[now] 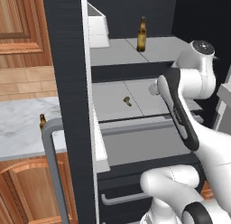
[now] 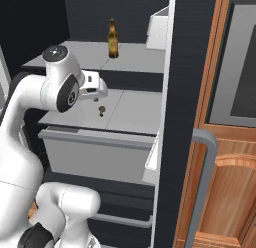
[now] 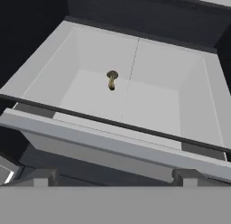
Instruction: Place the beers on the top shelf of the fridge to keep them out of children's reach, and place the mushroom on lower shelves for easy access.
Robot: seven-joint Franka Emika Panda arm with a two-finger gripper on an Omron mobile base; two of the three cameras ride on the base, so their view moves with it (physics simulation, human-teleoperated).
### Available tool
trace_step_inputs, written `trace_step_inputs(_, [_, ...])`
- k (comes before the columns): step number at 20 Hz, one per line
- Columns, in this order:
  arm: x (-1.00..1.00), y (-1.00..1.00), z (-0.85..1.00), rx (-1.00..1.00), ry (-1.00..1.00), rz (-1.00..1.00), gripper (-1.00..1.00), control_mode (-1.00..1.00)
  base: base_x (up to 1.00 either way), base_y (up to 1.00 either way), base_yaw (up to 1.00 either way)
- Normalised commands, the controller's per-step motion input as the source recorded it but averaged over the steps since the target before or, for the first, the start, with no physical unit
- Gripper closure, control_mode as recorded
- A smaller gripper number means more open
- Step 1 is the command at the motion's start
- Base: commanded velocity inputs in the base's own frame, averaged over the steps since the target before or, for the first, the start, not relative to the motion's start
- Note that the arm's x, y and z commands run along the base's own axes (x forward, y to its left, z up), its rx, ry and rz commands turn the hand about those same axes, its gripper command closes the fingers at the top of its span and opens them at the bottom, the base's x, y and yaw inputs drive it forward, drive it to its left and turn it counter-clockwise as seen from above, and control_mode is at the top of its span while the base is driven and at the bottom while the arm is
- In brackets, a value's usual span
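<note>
Right now the fingers (image 3: 40, 177) are standing wide apart, holding nothing, with the mushroom (image 3: 112, 79) lying ahead of them on a lower shelf (image 3: 153, 96). One beer (image 1: 141, 35) is standing on the top shelf (image 1: 113, 51); the other (image 1: 42, 121) is waiting outside on the counter (image 1: 22, 128), so reaching for it risks clipping the fridge (image 1: 67, 83) wall.

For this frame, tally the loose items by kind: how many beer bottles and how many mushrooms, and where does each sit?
Beer bottles: 2, one upright on the top shelf of the fridge at, one on the marble counter outside at.
Mushrooms: 1, lying on the lower shelf at.
Total: 3
</note>
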Motion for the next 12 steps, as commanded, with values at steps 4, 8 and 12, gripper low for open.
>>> trace_step_inputs(4, [-0.48, 0.21, -0.48, -0.11, 0.12, 0.0, -1.0, -1.0, 0.0, 0.0, 0.0])
trace_step_inputs(8, [-0.34, 0.04, -0.17, -0.04, 0.15, 0.0, -1.0, -1.0, 0.0, 0.0, 0.0])
trace_step_inputs(12, [-0.03, -0.04, 0.0, 0.0, 0.04, 0.0, -1.0, -1.0, 0.0, 0.0, 0.0])
